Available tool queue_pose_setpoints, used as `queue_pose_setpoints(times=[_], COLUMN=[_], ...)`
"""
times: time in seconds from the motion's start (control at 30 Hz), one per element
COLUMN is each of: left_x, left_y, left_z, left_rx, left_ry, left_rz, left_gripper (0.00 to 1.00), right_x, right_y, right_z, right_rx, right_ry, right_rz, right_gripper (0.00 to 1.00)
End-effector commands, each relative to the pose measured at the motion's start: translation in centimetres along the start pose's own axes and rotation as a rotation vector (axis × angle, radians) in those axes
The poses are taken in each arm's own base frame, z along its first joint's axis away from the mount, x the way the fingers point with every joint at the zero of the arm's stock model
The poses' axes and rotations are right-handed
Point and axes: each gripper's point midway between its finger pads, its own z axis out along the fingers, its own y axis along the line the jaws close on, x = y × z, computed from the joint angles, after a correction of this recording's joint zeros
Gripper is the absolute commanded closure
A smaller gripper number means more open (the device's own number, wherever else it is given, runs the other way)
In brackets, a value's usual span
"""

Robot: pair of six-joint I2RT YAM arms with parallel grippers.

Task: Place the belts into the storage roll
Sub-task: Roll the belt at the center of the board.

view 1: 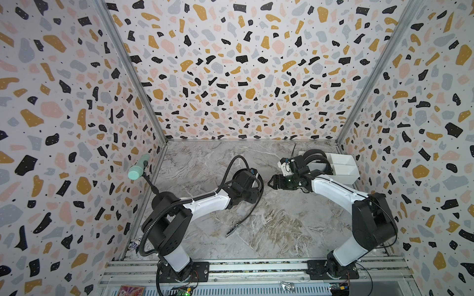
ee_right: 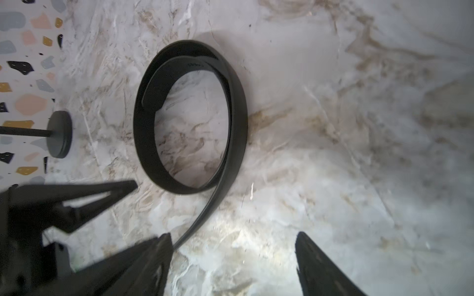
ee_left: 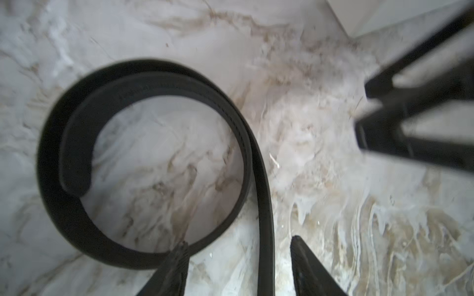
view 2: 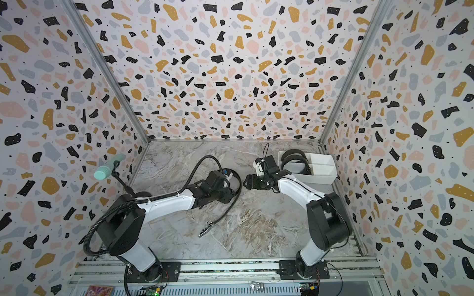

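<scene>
One black belt lies on the marble table. Its coiled end (ee_left: 143,164) (ee_right: 189,118) shows in both wrist views, and its strap (view 1: 252,207) (view 2: 228,207) runs toward the front to a metal buckle (view 1: 232,229) (view 2: 205,230). My left gripper (ee_left: 239,241) is open over the strap, which passes between its fingers untouched. My right gripper (view 1: 269,183) (view 2: 245,182) (ee_right: 233,233) is open and empty, pointing at the coil, with the strap just beside one fingertip. The white storage roll (view 1: 346,164) (view 2: 325,164) stands at the back right with coiled belts (view 1: 316,159) (view 2: 295,160) inside.
A mint-green microphone (view 1: 138,169) on a black gooseneck stands by the left wall, its round base (ee_right: 60,133) on the table. A ribbed cable hose (view 1: 230,166) arches over the left arm. Patterned walls close in three sides. An aluminium rail (view 1: 256,266) runs along the front.
</scene>
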Motion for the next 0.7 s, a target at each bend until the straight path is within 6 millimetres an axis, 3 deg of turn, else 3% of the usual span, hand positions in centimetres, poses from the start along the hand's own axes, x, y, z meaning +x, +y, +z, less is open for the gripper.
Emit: queue_pose_setpoints(times=[0.0, 0.13, 0.3, 0.43, 0.57, 0.67], left_x=[1.2, 2.7, 4.3, 5.8, 7.0, 7.6], left_y=[-1.3, -2.0, -2.3, -1.3, 0.0, 0.9], left_z=[-0.2, 0.3, 1.4, 2.3, 2.6, 2.4], left_rx=[0.040, 0.055, 0.057, 0.001, -0.061, -0.108], left_ry=[0.009, 0.042, 0.091, 0.136, 0.159, 0.172], left_rz=[-0.010, -0.006, 0.003, 0.008, 0.018, 0.026], left_gripper=[0.40, 0.39, 0.42, 0.58, 0.80, 0.87], right_x=[-2.0, -3.1, -1.7, -0.4, 0.0, 0.3], right_y=[-0.3, -0.6, -1.3, -1.8, -2.0, -2.1], right_z=[2.2, 6.3, 9.0, 9.3, 9.2, 8.8], right_rx=[0.070, 0.162, 0.254, 0.309, 0.352, 0.389], right_ry=[0.019, 0.102, 0.218, 0.280, 0.327, 0.362], right_rz=[-0.095, -0.180, -0.265, -0.318, -0.369, -0.399], right_gripper=[0.23, 0.23, 0.29, 0.39, 0.42, 0.42])
